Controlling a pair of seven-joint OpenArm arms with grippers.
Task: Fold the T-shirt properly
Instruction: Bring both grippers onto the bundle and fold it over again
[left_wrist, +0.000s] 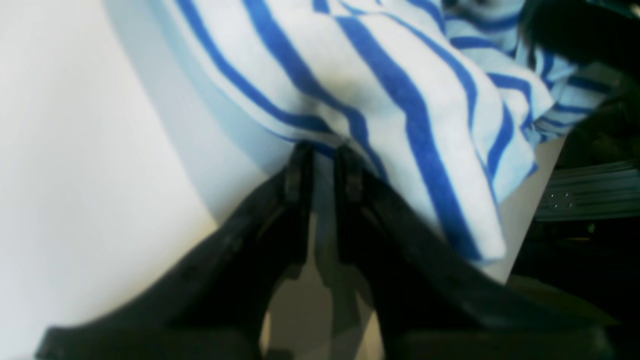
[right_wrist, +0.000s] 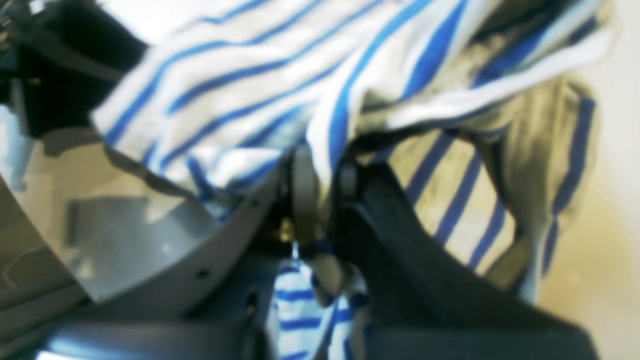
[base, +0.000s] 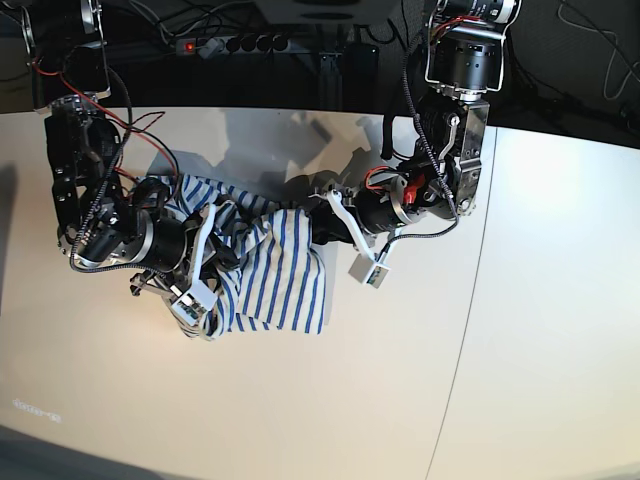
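Base view: T-shirt (base: 275, 275) between both claws.

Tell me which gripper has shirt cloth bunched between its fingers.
The right gripper: striped T-shirt cloth runs through its jaws and hangs below. The left gripper only nips the shirt's edge at its tips.

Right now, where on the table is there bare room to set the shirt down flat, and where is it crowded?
Free: the table on the base view's right half, past the seam, and the strip along the near edge below the shirt. Crowded: the left-centre, where both arms meet, the left hand and right hand on the bunched cloth.
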